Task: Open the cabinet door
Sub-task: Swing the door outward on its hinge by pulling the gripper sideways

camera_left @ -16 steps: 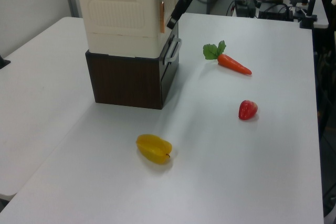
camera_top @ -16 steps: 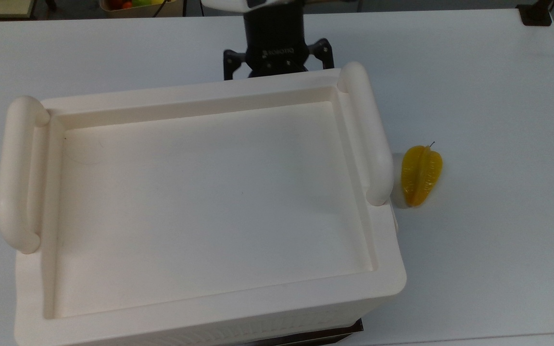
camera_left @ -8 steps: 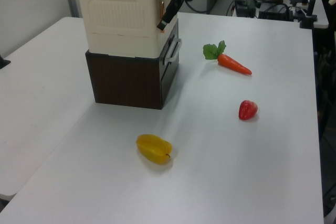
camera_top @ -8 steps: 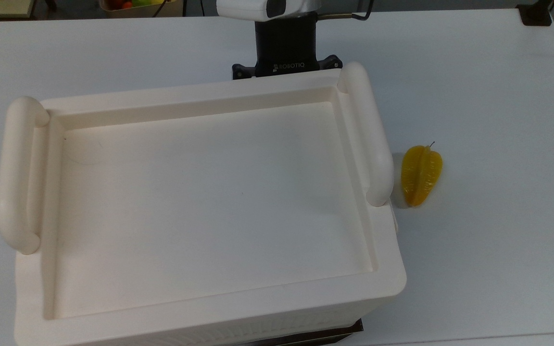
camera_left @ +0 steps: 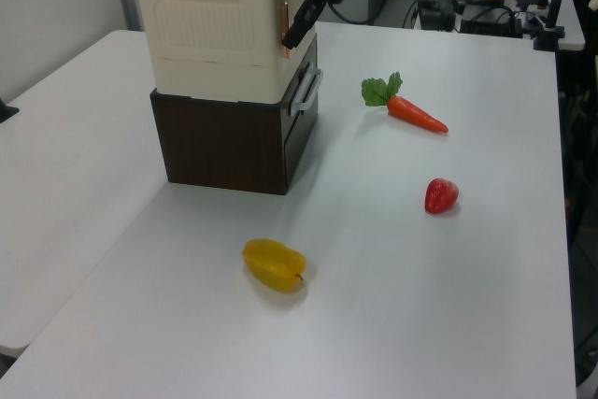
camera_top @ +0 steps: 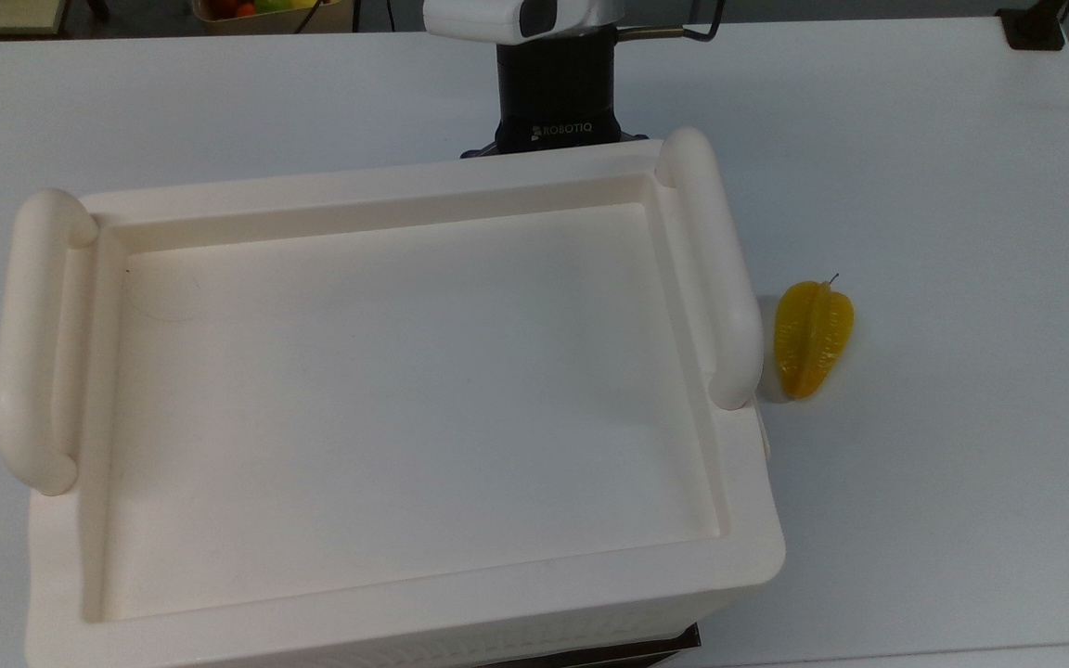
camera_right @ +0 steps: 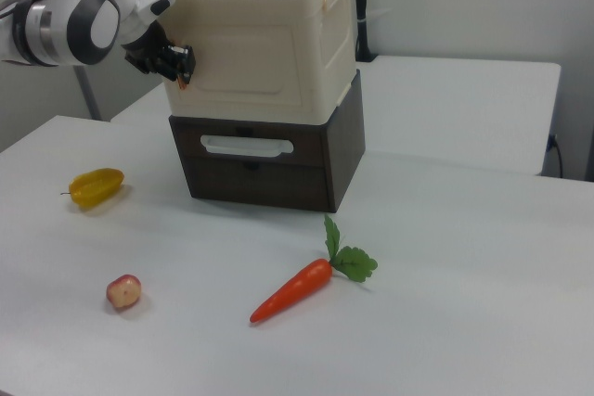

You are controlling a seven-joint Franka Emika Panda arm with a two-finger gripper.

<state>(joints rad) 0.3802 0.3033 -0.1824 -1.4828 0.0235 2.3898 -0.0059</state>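
One gripper (camera_right: 182,66) is all I have, and it sits at the edge of the cabinet door (camera_right: 243,59), the cream front panel of the cabinet (camera_top: 405,399), about halfway up the panel on the right view's left. Whether my jaws are apart or together I cannot tell. The door lies flat against the cabinet's front. In the left view my gripper (camera_left: 292,33) presses in at the cabinet's front corner, beside a thin orange strip (camera_left: 285,21). The cabinet stands on a dark brown drawer unit (camera_right: 269,164) with a pale handle (camera_right: 246,146), set toward the table's (camera_left: 448,259) far corner on the left view's left. Out on the open table lie a carrot (camera_right: 297,288), a small red fruit (camera_left: 441,195) and a yellow starfruit (camera_top: 812,338), all well apart from me.
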